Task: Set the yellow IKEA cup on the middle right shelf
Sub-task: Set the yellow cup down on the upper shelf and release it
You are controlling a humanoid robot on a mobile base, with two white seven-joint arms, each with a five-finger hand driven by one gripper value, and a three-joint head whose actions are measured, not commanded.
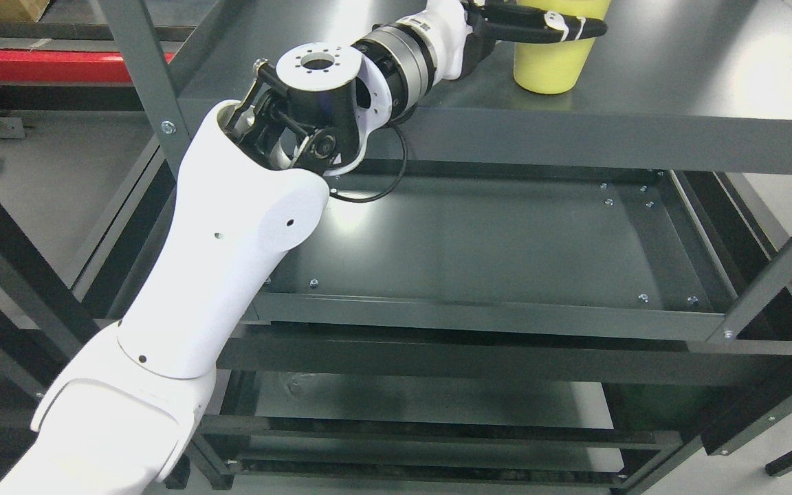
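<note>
A yellow cup stands upright on the top shelf of a dark grey metal rack, near the picture's upper edge; its rim is cut off by the frame. My left arm rises from the lower left and stretches to the cup. The left hand has black fingers wrapped across the cup's upper part, so it is shut on the cup. The cup's base rests on the shelf surface. The shelf below is a shallow dark tray with nothing on it.
Grey uprights and diagonal braces frame the rack. A lower shelf shows beneath. A black cable loop hangs from the forearm over the middle tray. A red beam lies at far left.
</note>
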